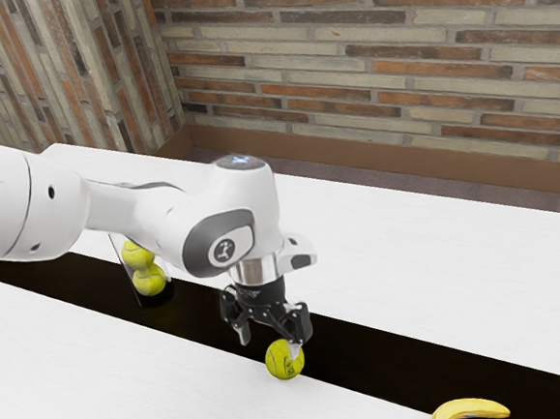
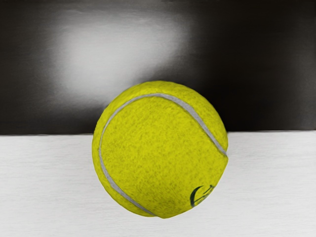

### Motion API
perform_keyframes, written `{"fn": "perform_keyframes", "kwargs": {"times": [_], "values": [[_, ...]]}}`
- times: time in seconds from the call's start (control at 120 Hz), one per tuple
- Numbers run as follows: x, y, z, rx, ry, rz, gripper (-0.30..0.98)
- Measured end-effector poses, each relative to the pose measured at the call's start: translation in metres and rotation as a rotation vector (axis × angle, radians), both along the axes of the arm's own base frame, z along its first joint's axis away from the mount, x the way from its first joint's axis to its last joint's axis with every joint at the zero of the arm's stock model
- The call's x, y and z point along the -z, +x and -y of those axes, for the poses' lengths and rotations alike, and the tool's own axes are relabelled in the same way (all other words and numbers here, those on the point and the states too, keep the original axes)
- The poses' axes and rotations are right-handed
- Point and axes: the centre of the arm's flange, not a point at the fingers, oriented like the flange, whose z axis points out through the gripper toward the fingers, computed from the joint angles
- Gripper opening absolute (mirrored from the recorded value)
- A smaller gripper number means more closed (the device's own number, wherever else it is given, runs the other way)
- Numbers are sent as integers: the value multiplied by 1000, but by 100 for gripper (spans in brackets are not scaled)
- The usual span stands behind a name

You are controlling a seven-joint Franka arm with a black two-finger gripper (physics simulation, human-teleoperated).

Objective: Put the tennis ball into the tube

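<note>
Exterior view: the gripper (image 1: 270, 348) is hanging with its fingers apart, one of them overlapping the tennis ball (image 1: 285, 360), which is sitting beneath the hand where the black strip (image 1: 389, 364) is meeting the white bench (image 1: 79, 361). Well apart, toward the exterior view's left, a clear tube (image 1: 154, 300) is holding two balls (image 1: 149, 280). Toward the exterior view's right, a banana (image 1: 470, 408) is lying.

The black strip (image 1: 374, 357) is offering a lane between the loose ball (image 1: 279, 363) and the tube (image 1: 127, 273). Two balls (image 1: 149, 281) are taking up room inside; a banana (image 1: 469, 407) is blocking the exterior view's lower right.
</note>
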Motion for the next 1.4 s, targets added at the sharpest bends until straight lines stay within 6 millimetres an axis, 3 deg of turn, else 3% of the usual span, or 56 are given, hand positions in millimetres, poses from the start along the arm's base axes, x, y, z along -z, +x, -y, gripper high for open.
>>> {"fn": "perform_keyframes", "kwargs": {"times": [0.1,0.417,1.15,1.4], "values": [[13,3,1,-11,-3,9,69],[21,13,-2,-29,-16,54,69],[66,19,-3,-53,-11,51,68],[63,21,2,-41,-12,68,46]]}}
